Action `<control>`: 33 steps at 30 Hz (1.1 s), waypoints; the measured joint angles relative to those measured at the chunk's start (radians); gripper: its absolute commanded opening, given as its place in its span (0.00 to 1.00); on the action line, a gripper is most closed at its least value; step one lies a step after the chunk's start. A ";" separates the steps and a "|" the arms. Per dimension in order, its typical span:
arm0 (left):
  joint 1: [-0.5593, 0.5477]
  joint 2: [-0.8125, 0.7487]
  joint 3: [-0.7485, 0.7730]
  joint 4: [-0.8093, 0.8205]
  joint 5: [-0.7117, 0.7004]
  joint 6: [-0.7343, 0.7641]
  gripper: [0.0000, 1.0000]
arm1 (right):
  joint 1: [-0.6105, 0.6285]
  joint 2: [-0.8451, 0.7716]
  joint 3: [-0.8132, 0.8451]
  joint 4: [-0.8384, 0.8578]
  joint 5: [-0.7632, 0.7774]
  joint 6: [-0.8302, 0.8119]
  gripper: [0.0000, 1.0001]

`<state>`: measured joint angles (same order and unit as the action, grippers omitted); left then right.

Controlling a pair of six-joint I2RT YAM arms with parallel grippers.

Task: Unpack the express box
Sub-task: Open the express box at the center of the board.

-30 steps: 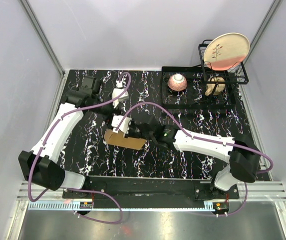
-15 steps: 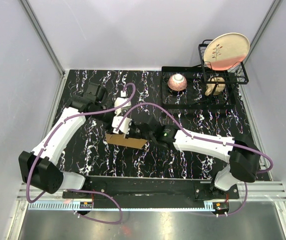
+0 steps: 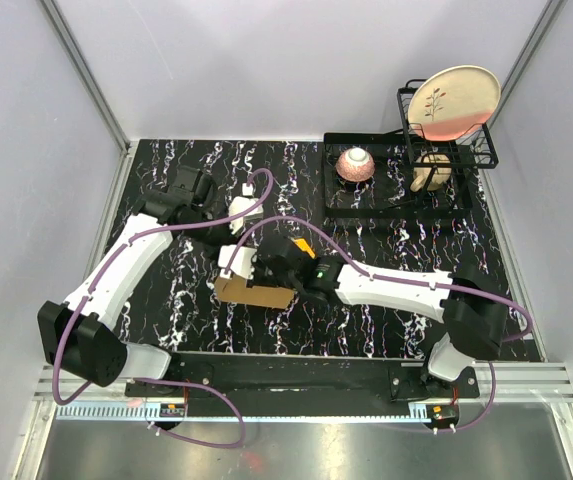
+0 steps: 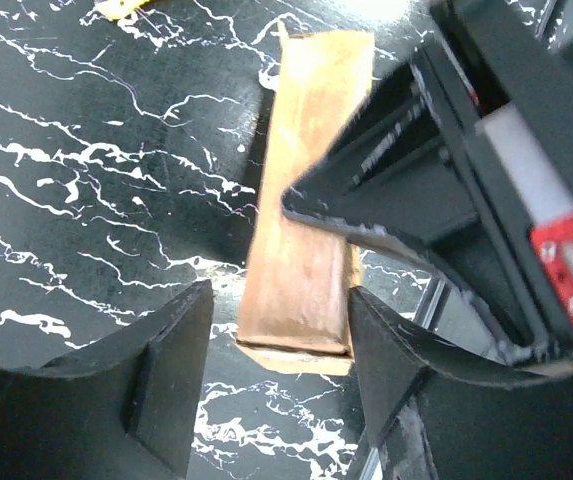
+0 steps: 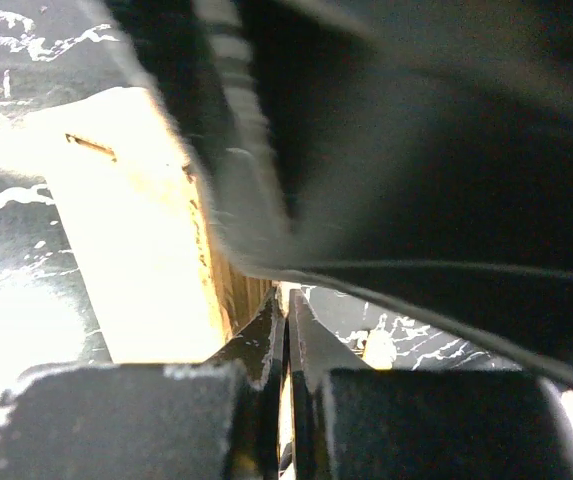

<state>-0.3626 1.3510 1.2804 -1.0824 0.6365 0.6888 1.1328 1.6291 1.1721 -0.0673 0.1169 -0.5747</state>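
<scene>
While I watch the top view, the box lies flat on the table, toward 8 o'clock from its centre. Left gripper: jaws released, one finger on each side of the box's near end. One finger looks to be touching the cardboard and the other stands just clear. Right gripper: jaws clenched, tips together at the box's edge. I cannot tell whether they pinch a flap. Its arm reaches in from 4 o'clock. A yellow knife lies at 1 o'clock from the box, beside the right wrist. A rack with a plate and a bowl stands well apart, also at 1 o'clock.
</scene>
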 measured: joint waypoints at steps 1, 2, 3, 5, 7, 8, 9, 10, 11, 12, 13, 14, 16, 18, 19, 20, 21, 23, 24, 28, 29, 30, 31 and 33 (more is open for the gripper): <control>-0.002 0.001 0.003 -0.002 -0.008 0.000 0.60 | 0.006 0.006 0.000 -0.008 0.002 0.000 0.00; -0.005 0.004 0.007 0.003 -0.013 -0.006 0.60 | 0.013 0.013 0.000 -0.010 -0.003 -0.005 0.00; -0.014 0.009 0.012 0.008 -0.014 -0.009 0.60 | 0.023 0.019 0.003 -0.005 -0.004 -0.007 0.00; -0.033 0.016 0.019 -0.004 -0.030 -0.007 0.60 | 0.045 0.028 0.011 -0.014 0.005 -0.013 0.00; -0.039 0.018 0.019 -0.015 -0.035 -0.008 0.60 | 0.050 0.028 0.013 -0.024 0.005 -0.016 0.00; -0.041 0.018 0.019 -0.016 -0.036 -0.008 0.60 | 0.050 0.028 0.014 -0.026 0.004 -0.016 0.00; -0.042 0.019 0.019 -0.016 -0.037 -0.008 0.61 | 0.050 0.028 0.016 -0.030 0.005 -0.016 0.00; -0.043 0.019 0.019 -0.016 -0.038 -0.008 0.62 | 0.050 0.028 0.017 -0.034 0.004 -0.016 0.00; -0.044 0.019 0.019 -0.016 -0.039 -0.008 0.63 | 0.050 0.028 0.018 -0.036 0.005 -0.016 0.00; -0.045 0.019 0.019 -0.016 -0.040 -0.007 0.64 | 0.050 0.028 0.018 -0.036 0.004 -0.018 0.00; -0.045 0.019 0.019 -0.016 -0.042 -0.004 0.67 | 0.050 0.028 0.018 -0.036 0.004 -0.019 0.00; -0.046 0.019 0.019 -0.017 -0.043 -0.003 0.68 | 0.050 0.028 0.018 -0.038 0.004 -0.022 0.00; -0.046 0.019 0.019 -0.024 -0.044 0.006 0.71 | 0.055 0.028 0.018 -0.041 0.003 -0.029 0.00; -0.046 0.019 0.022 -0.041 -0.045 0.019 0.73 | 0.062 0.028 0.018 -0.043 0.002 -0.036 0.00; -0.046 0.019 0.024 -0.050 -0.046 0.026 0.75 | 0.066 0.028 0.018 -0.043 0.002 -0.039 0.00; -0.046 0.019 0.030 -0.063 -0.048 0.034 0.76 | 0.069 0.028 0.018 -0.042 0.002 -0.041 0.00; -0.046 0.019 0.035 -0.074 -0.051 0.042 0.77 | 0.072 0.028 0.018 -0.040 0.000 -0.044 0.00; -0.046 0.018 0.047 -0.098 -0.057 0.057 0.78 | 0.077 0.028 0.018 -0.031 -0.003 -0.048 0.00; -0.046 0.016 0.053 -0.108 -0.059 0.066 0.78 | 0.079 0.028 0.018 -0.027 -0.004 -0.048 0.00; -0.040 0.001 0.098 -0.138 -0.048 0.083 0.79 | 0.082 0.028 0.018 -0.022 -0.005 -0.052 0.00; -0.037 -0.006 0.109 -0.142 -0.042 0.087 0.79 | 0.082 0.028 0.018 -0.018 -0.005 -0.054 0.00; -0.033 -0.016 0.116 -0.140 -0.039 0.091 0.79 | 0.082 0.028 0.018 -0.007 -0.006 -0.056 0.00; -0.027 -0.029 0.119 -0.133 -0.025 0.093 0.80 | 0.084 0.028 0.018 0.005 -0.007 -0.056 0.00; -0.024 -0.047 0.119 -0.122 -0.004 0.099 0.80 | 0.087 0.027 0.017 0.024 -0.016 -0.056 0.00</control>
<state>-0.3862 1.3041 1.3994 -1.2049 0.6323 0.7876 1.2194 1.6566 1.1889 -0.0437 0.1013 -0.6312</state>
